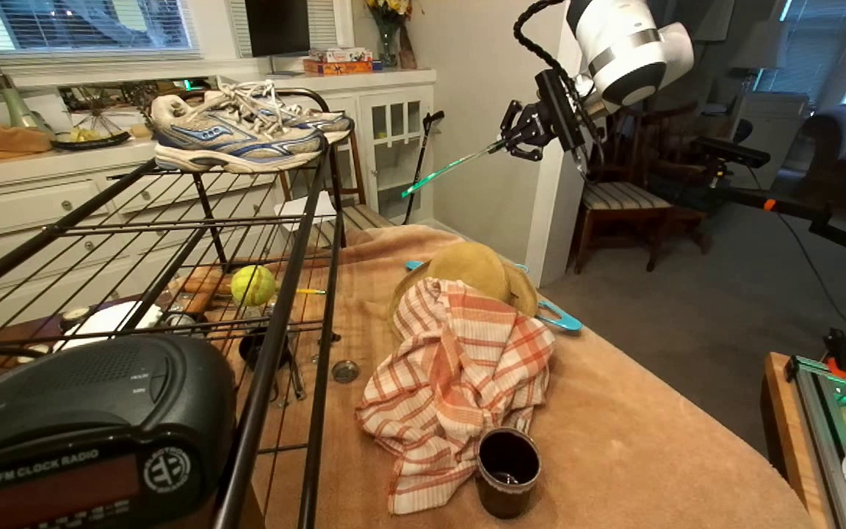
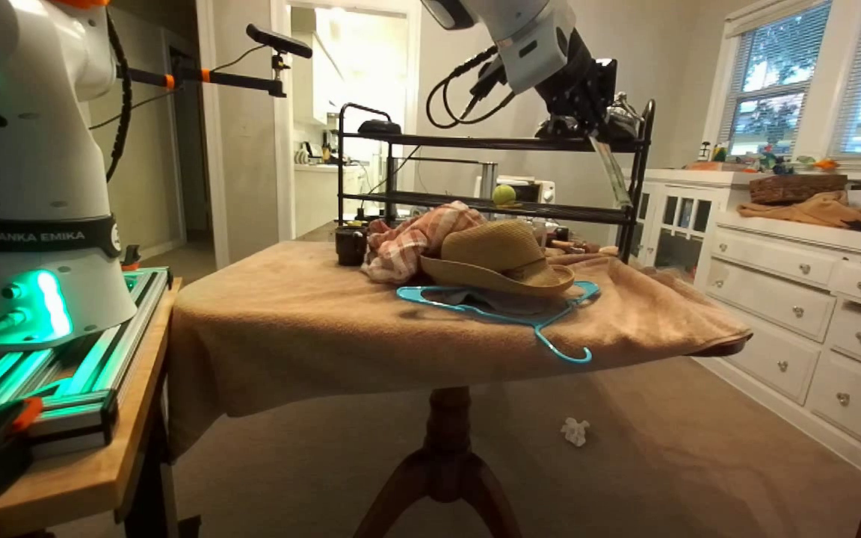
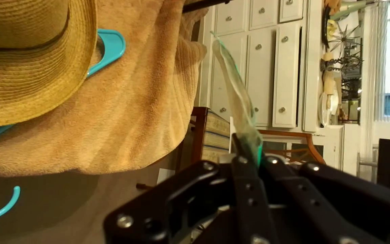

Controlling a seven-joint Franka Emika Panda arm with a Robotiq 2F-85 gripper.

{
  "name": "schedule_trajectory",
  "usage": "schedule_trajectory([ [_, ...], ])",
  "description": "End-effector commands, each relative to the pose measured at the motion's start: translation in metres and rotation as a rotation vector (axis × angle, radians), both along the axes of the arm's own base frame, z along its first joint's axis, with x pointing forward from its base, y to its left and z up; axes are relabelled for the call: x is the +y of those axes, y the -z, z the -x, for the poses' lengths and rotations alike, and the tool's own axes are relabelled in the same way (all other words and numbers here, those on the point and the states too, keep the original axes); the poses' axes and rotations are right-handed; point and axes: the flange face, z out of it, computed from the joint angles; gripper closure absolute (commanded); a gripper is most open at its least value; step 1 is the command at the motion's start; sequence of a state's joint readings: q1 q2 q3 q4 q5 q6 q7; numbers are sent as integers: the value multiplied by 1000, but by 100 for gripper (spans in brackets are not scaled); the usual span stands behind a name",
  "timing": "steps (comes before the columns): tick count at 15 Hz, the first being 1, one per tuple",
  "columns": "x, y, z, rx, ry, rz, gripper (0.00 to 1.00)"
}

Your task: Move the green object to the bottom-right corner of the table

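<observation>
Nearest in an exterior view, a black clock radio (image 1: 100,433) sits on the rack (image 2: 475,140), nearer than the straw hat (image 1: 471,266) and to its left. A dark cup (image 1: 507,494) stands on the tan-draped table (image 1: 636,441) in front of the hat; a crumpled striped cloth (image 1: 460,367) lies between them, against the hat. A blue hanger (image 2: 538,326) lies partly under the hat. Higher than the hat and clear of it, the gripper (image 1: 496,146) pinches the green stick (image 1: 443,173) between closed fingers, its free end slanting down in mid-air. Farther off than the hat, running shoes (image 1: 247,143) sit on the rack.
</observation>
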State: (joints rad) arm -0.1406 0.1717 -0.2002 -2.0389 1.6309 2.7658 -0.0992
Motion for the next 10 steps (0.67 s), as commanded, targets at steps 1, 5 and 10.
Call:
schedule_trajectory([
  [1,0,-1,0,-1,0,0,99],
  [5,-5,18,-14,-9,47,-6,100],
  [10,-6,54,-34,-47,91,-27,100],
])
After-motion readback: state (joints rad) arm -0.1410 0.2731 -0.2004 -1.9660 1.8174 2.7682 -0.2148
